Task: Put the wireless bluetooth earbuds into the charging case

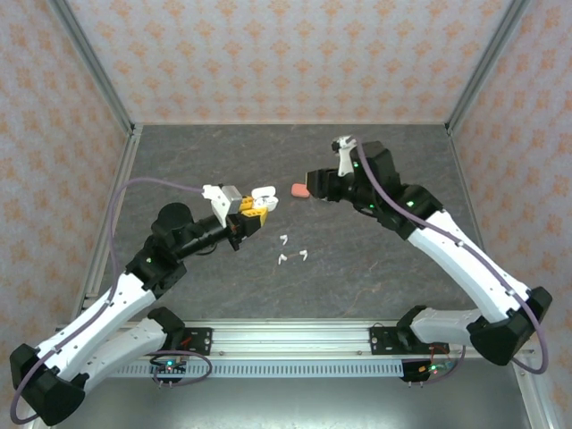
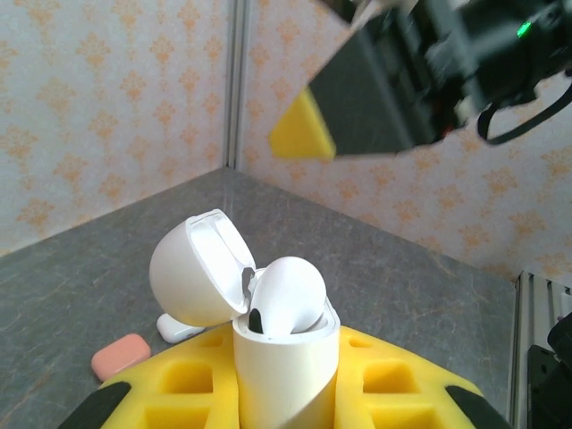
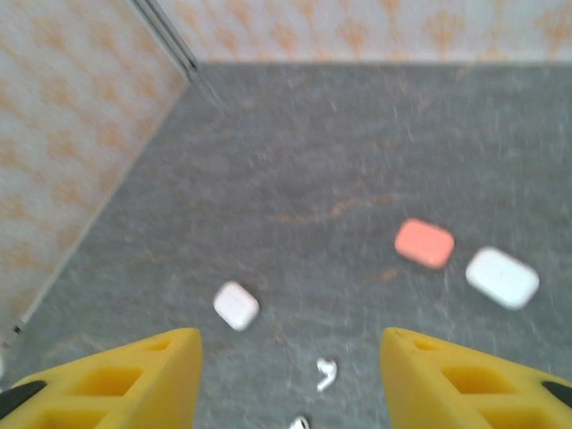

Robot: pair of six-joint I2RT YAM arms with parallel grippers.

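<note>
Charging case (image 2: 286, 371) in left gripper (image 1: 255, 208), long axis along jaws, lid (image 2: 197, 268) open

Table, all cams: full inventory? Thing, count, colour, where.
table: 1, dark grey, speckled
walls: 3 sides, pale with orange pattern
open charging case: 1, white, lid up, clamped in left gripper
seated earbud: 1, white, in that case
loose earbuds: 3, white, on table, near-centre
coral case: 1, coral, shut, on table
white case: 1, white, shut, beside coral case, not touching
small white case: 1, white, on table, apart from those two
left gripper: yellow fingers, shut on open charging case
right gripper: yellow fingers, open, empty
</note>
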